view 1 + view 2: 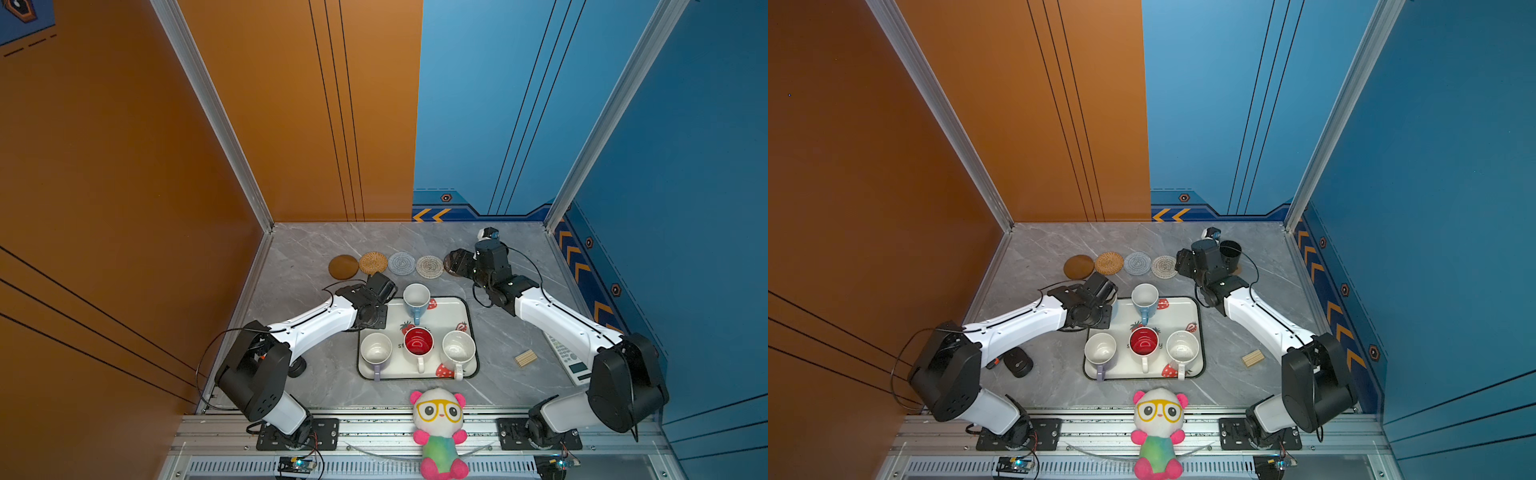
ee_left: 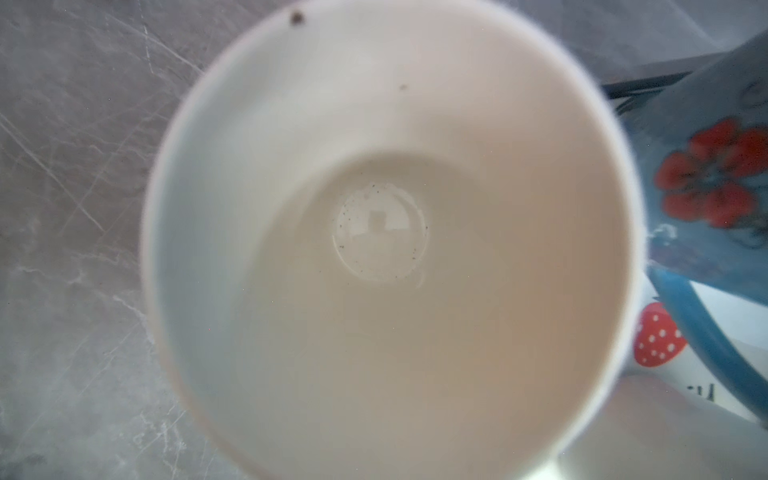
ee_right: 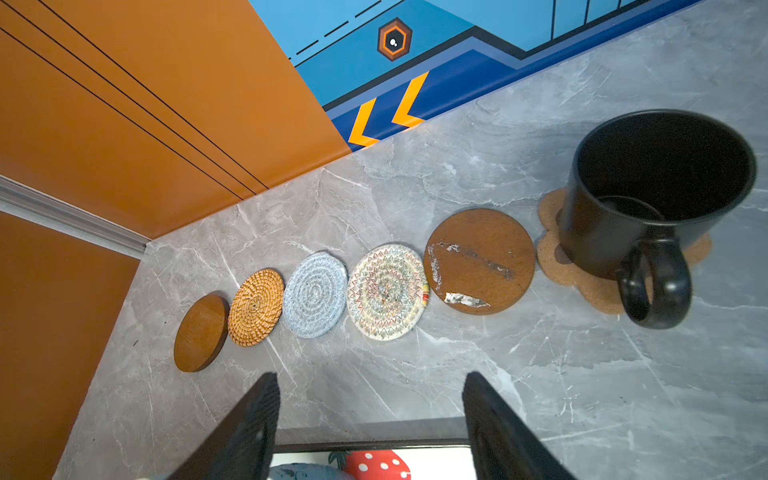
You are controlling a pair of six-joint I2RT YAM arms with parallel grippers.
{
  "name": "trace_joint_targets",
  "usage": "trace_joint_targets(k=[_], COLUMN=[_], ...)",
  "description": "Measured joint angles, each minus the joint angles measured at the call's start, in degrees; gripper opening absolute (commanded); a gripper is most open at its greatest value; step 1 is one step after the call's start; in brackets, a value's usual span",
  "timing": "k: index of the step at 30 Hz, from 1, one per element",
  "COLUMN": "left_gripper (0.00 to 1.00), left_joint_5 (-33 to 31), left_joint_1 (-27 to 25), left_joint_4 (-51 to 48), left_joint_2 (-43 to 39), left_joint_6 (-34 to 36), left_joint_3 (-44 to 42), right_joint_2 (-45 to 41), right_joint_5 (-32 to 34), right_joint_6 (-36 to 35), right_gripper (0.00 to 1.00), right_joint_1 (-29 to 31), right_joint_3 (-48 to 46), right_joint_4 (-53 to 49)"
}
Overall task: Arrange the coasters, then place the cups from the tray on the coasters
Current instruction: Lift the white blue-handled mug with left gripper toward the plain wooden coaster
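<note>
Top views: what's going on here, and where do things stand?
Six coasters lie in a row at the back. A black mug already stands on the paw-shaped coaster; the right claw hangs open and empty nearby. The left claw is over a white-lined mug at a corner of the tray; its grip is hidden. Four more mugs wait there.

Left arm [image 1: 316, 324] stretched toward far centre, wrist bent down, left end effector [image 1: 379, 291] pointing down with grip hidden; right arm [image 1: 557, 320] extended to far right, right end effector [image 3: 370, 376] raised over desk, fingers [image 3: 249, 415] spread apart, empty.
</note>
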Motion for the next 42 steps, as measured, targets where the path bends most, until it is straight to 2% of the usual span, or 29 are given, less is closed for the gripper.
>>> trace_joint_targets(k=[11, 25, 36, 42], left_gripper=[0.0, 0.0, 0.0, 0.0], left_joint_5=[0.0, 0.0, -0.1, -0.1], left_joint_1=[0.2, 0.2, 0.3, 2.5], left_joint_4=[0.7, 0.1, -1.9, -2.2], left_joint_2=[1.1, 0.4, -3.9, -4.0], left_joint_6=[-0.6, -0.6, -0.6, -0.3], left_joint_3=[-0.2, -0.2, 1.5, 2.7], right_joint_2=[0.0, 0.0, 0.0, 0.0], right_joint_5=[-0.2, -0.2, -1.1, -1.5], right_joint_6=[0.0, 0.0, 0.0, 0.0], right_gripper=[0.69, 0.69, 0.69, 0.69], right_joint_1=[0.0, -0.1, -0.4, -0.4], right_joint_3=[0.0, 0.0, 0.0, 0.0], right_joint_4=[0.3, 0.3, 0.3, 0.4])
